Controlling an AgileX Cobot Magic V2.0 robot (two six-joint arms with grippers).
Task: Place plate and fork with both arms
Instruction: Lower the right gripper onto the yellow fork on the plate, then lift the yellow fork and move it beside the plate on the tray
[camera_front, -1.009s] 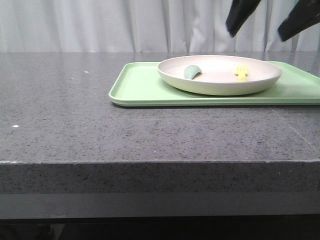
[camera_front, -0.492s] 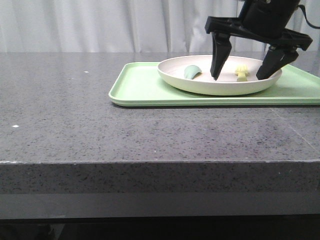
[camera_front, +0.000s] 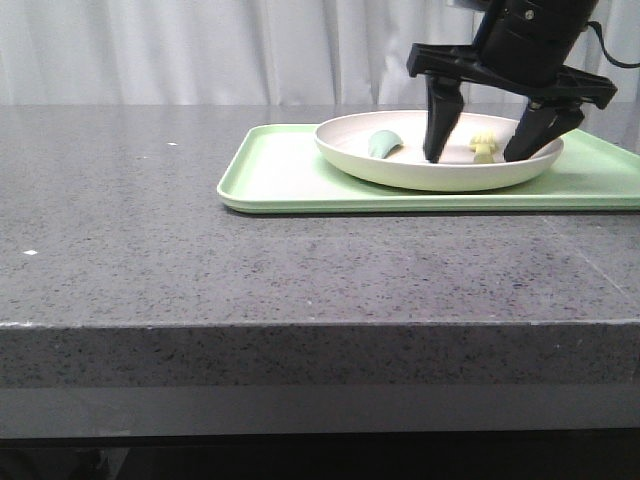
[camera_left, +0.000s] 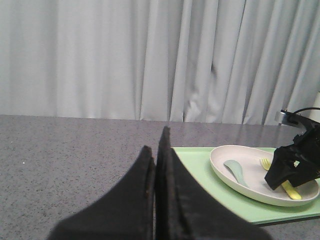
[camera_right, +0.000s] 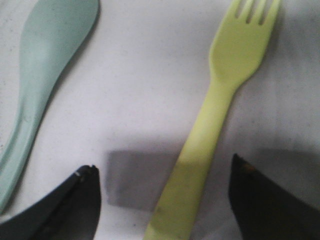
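Observation:
The cream plate sits on a light-green tray at the table's right. The pale yellow fork lies in the plate; it also shows in the right wrist view and the left wrist view. My right gripper is open, lowered into the plate, its fingers on either side of the fork's handle without touching it, as the right wrist view shows. My left gripper is shut and empty, held left of the tray. The plate and the tray show beyond it.
A grey-green rounded utensil lies in the plate's left part, also in the right wrist view and the left wrist view. The dark speckled table stretches left of the tray. A white curtain hangs behind.
My right gripper came down from above into the plate and now straddles the fork, settling slightly lower and closer in the last half second. Plate, fork and tray have not moved.

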